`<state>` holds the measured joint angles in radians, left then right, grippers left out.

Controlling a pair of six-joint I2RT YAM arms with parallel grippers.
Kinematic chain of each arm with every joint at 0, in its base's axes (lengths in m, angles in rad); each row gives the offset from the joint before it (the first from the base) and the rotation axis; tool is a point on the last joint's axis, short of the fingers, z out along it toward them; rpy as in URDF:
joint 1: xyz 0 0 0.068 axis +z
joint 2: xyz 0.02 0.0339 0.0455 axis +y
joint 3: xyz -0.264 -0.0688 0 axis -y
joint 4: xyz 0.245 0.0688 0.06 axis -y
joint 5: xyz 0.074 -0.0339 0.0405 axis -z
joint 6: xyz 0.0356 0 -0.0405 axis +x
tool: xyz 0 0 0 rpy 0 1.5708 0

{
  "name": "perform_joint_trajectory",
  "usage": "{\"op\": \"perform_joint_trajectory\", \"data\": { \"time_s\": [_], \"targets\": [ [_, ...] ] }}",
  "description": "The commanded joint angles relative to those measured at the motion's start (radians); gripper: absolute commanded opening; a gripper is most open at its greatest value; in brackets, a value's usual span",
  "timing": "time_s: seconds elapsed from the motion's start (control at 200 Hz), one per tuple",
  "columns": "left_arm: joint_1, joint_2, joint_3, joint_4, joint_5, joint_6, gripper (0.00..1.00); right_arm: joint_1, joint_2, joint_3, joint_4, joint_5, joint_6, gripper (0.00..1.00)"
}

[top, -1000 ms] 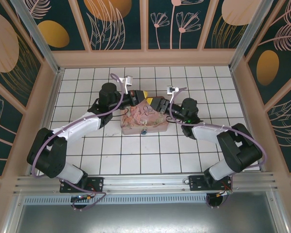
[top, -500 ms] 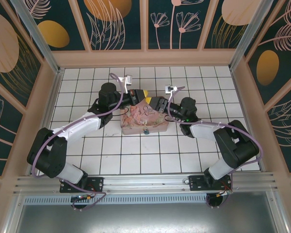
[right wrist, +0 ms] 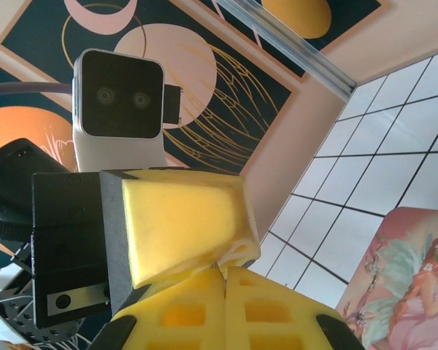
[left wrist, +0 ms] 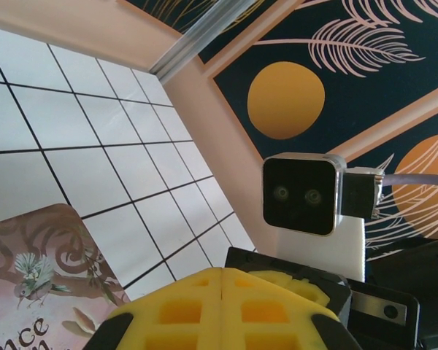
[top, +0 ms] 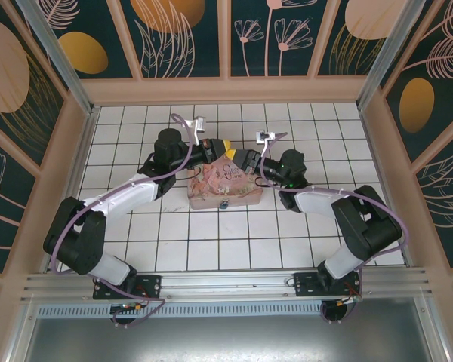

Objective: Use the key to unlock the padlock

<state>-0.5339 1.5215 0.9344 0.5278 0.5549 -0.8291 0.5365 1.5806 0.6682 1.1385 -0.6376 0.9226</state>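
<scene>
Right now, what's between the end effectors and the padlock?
The pink tin box, top view: left end effector and right end effector sit at its far edge, the padlock at its near side.

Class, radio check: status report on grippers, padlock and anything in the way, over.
Left gripper and right gripper: jaws shut, tip to tip over pink tin far edge. Padlock at tin's near edge, untouched. Tin's top lies between grippers and padlock.
</scene>
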Motion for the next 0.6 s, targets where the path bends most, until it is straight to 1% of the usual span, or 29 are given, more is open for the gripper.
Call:
{"op": "perform_joint_trajectory", "data": {
  "time_s": [0.0,0.005,0.01,0.025,0.065,0.09,0.11,0.17,0.215,0.36,0.38,0.39,0.47,0.555,0.596],
  "targets": [
    [-0.009,-0.011,-0.005,0.03,-0.002,-0.025,0.04,0.005,-0.003,0.001,0.024,0.0,-0.014,0.0],
    [-0.009,-0.012,-0.005,0.028,-0.005,-0.025,0.07,0.005,-0.004,-0.001,0.023,0.001,-0.015,0.0],
    [-0.009,-0.014,-0.005,0.027,-0.007,-0.026,0.07,0.005,-0.005,-0.003,0.022,0.002,-0.016,0.0],
    [-0.009,-0.018,-0.003,0.024,-0.012,-0.028,0.11,0.005,-0.008,-0.007,0.018,0.005,-0.018,0.0],
    [-0.009,-0.033,0.001,0.01,-0.03,-0.026,0.25,0.005,-0.016,-0.02,0.006,0.011,-0.025,0.0],
    [-0.009,-0.043,0.008,-0.005,-0.044,-0.025,0.37,0.005,-0.023,-0.028,0.0,0.013,-0.029,0.0],
    [-0.008,-0.052,0.011,-0.017,-0.054,-0.022,0.44,0.005,-0.028,-0.036,-0.005,0.016,-0.034,0.0],
    [-0.009,-0.073,0.025,-0.052,-0.082,-0.014,0.57,0.005,-0.041,-0.052,-0.019,0.021,-0.043,0.0],
    [-0.007,-0.087,0.032,-0.087,-0.101,-0.006,0.69,0.005,-0.048,-0.06,-0.031,0.023,-0.049,0.0],
    [-0.007,-0.116,0.097,-0.18,-0.141,0.026,0.91,0.005,-0.074,-0.073,-0.075,0.013,-0.069,0.0],
    [-0.007,-0.122,0.101,-0.19,-0.148,0.031,0.97,0.005,-0.078,-0.074,-0.083,0.013,-0.076,0.0],
    [-0.006,-0.123,0.103,-0.194,-0.151,0.036,0.98,0.004,-0.082,-0.074,-0.086,0.014,-0.08,0.0],
    [-0.007,-0.143,0.116,-0.233,-0.187,0.072,0.99,0.027,-0.097,-0.072,-0.13,0.021,-0.11,0.0],
    [-0.006,-0.153,0.149,-0.324,-0.276,0.108,0.99,0.042,-0.118,-0.059,-0.211,0.05,-0.166,0.0],
    [-0.006,-0.159,0.151,-0.327,-0.304,0.121,0.99,0.052,-0.129,-0.049,-0.257,0.068,-0.197,0.0]
  ]
}}
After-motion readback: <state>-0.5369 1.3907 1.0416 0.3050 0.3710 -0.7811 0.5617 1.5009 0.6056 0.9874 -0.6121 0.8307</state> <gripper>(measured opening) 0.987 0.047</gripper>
